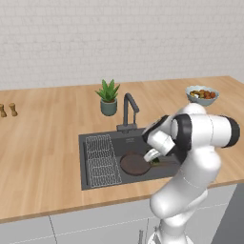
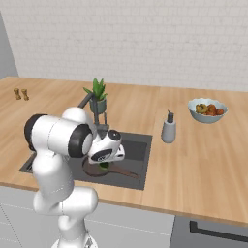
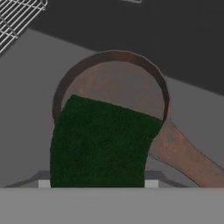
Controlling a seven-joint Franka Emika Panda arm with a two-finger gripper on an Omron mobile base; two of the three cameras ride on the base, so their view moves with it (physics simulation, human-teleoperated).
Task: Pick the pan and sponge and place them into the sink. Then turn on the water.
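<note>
- Hand view: the sponge sits between the pincer jaws, dark green and close to the camera, covering the near part of the pan. The pincer is closed on the sponge.
- Hand view: the pan lies on the floor of the sink, its handle running toward the lower right of the view. A wire rack shows at the upper left corner.
- Left base view: the pincer hangs inside the sink, just above the right rim of the pan. The sponge shows as a small green patch at the fingertips.
- Left base view: the wire rack occupies the left part of the basin, beside the pan. The faucet stands at the back edge of the sink, with a potted plant just behind it on the surface.
- Left base view: the arm's own forearm and elbow hide the right part of the basin.
- Right base view: a soap dispenser stands on the surface right of the sink; a fruit bowl sits farther back and right. Two small wooden shakers stand far left.
</note>
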